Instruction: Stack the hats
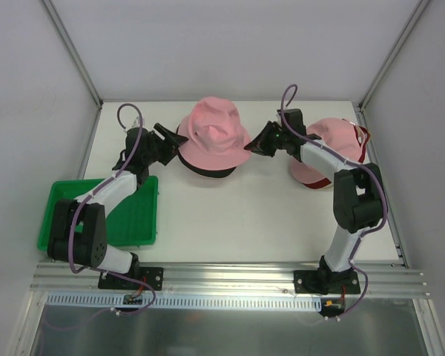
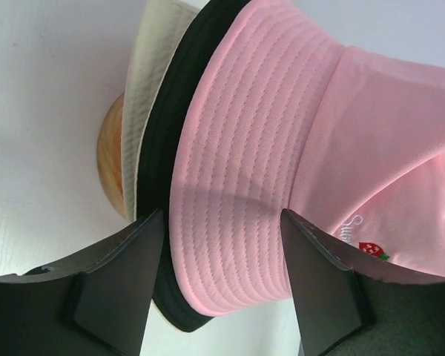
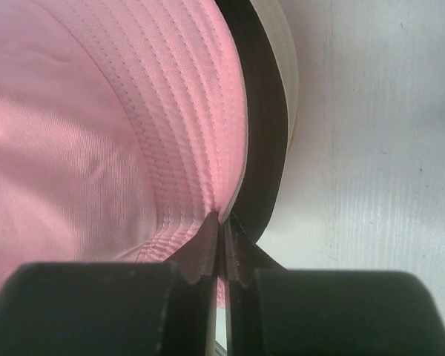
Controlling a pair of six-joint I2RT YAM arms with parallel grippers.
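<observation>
Pink hat tops the stack at 12 o'clock. Left gripper, open, straddles its 9 o'clock brim; right gripper, closed, touches 3 o'clock. Risk: uneven tugging may skew the stack.

A flat green plastic tray with a low rim lies at the near left corner of the white table. A rounded, light wooden stand stands on that table farther back. A ribbed aluminium rail runs along the table's near edge.
</observation>
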